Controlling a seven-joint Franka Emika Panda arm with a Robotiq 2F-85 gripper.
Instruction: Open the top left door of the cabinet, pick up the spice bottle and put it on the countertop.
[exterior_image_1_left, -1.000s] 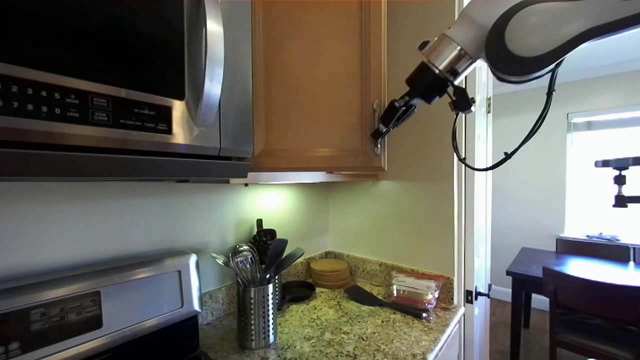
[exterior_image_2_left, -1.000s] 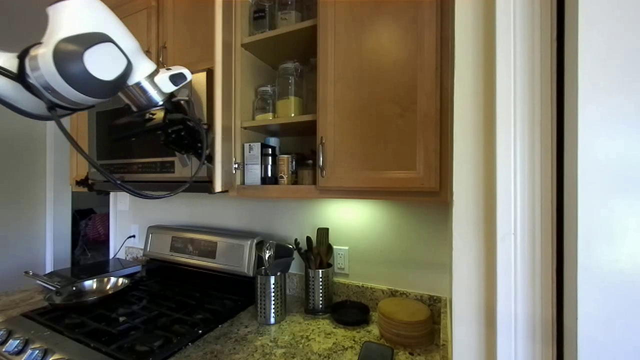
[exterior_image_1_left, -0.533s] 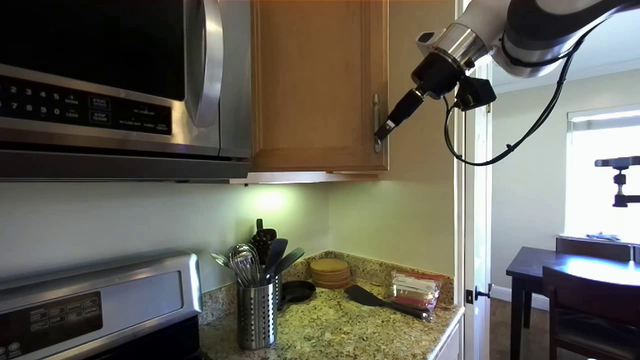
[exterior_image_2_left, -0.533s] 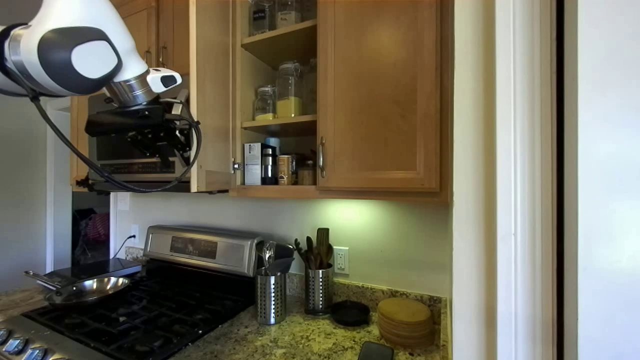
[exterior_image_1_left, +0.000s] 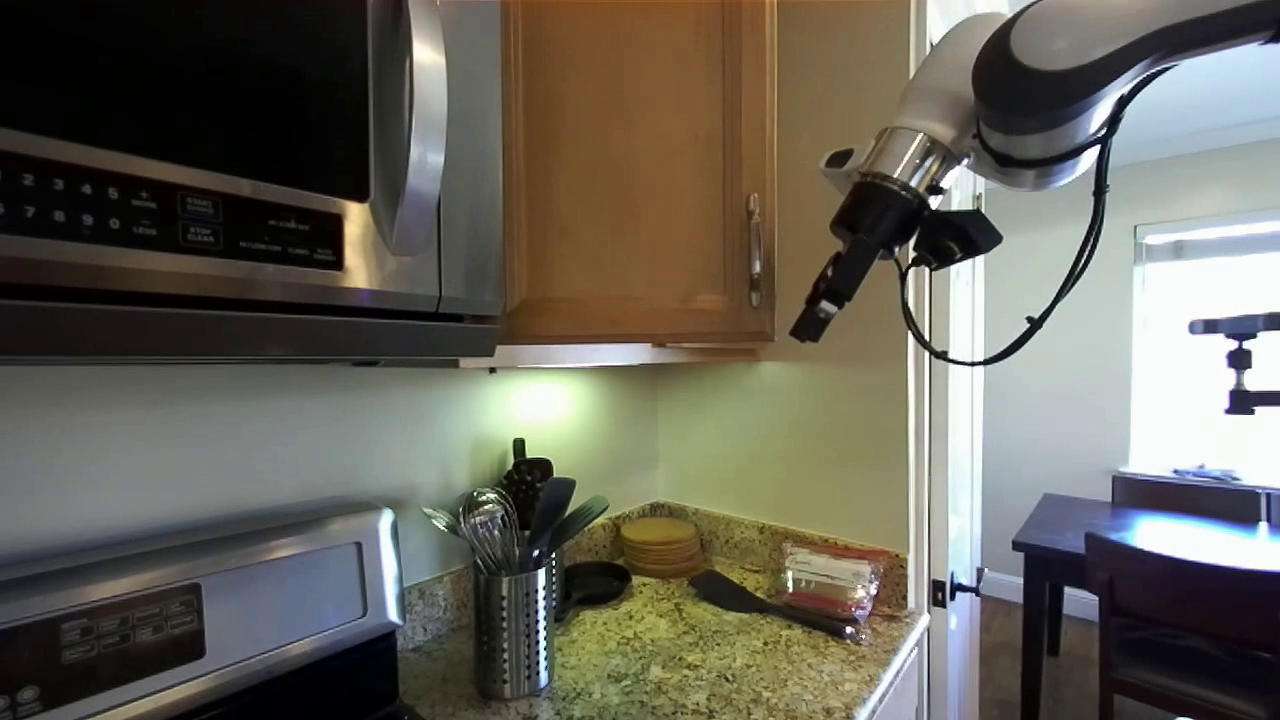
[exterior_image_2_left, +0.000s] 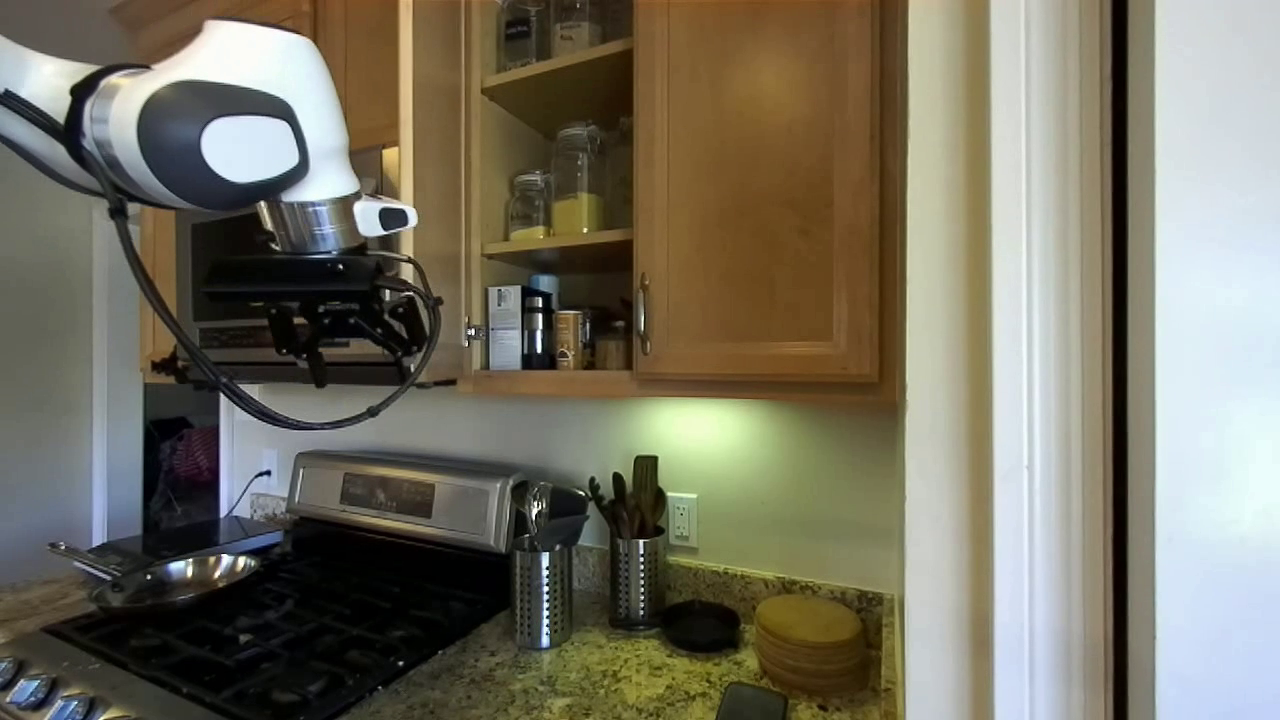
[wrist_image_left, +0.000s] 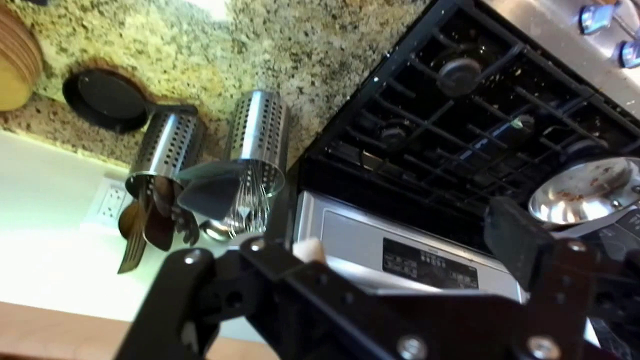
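Note:
The top left door (exterior_image_1_left: 630, 170) of the cabinet (exterior_image_2_left: 620, 388) stands swung out; its inner face (exterior_image_2_left: 437, 230) also shows in an exterior view. Its silver handle (exterior_image_1_left: 755, 250) is free. My gripper (exterior_image_1_left: 815, 325) hangs right of that handle and slightly lower, apart from it. In the wrist view the gripper (wrist_image_left: 400, 225) is open, its fingers (wrist_image_left: 515, 240) wide apart with nothing between them. The spice bottle (exterior_image_2_left: 570, 342), yellowish-orange, stands on the lowest shelf beside a dark cylinder. Below lies the speckled countertop (exterior_image_1_left: 680, 650).
The twin door (exterior_image_2_left: 760, 180) is closed. Utensil holders (exterior_image_2_left: 542, 595), a black pan (exterior_image_2_left: 700, 625) and a stack of round boards (exterior_image_2_left: 810, 640) occupy the counter. The stove (exterior_image_2_left: 330, 590) and microwave (exterior_image_1_left: 200, 230) lie beside. Glass jars (exterior_image_2_left: 578, 185) fill the upper shelves.
My jaws have opened and left the handle, moving down and away from the door. The door stands somewhat wider than a second ago, after swinging back slightly in the last half second.

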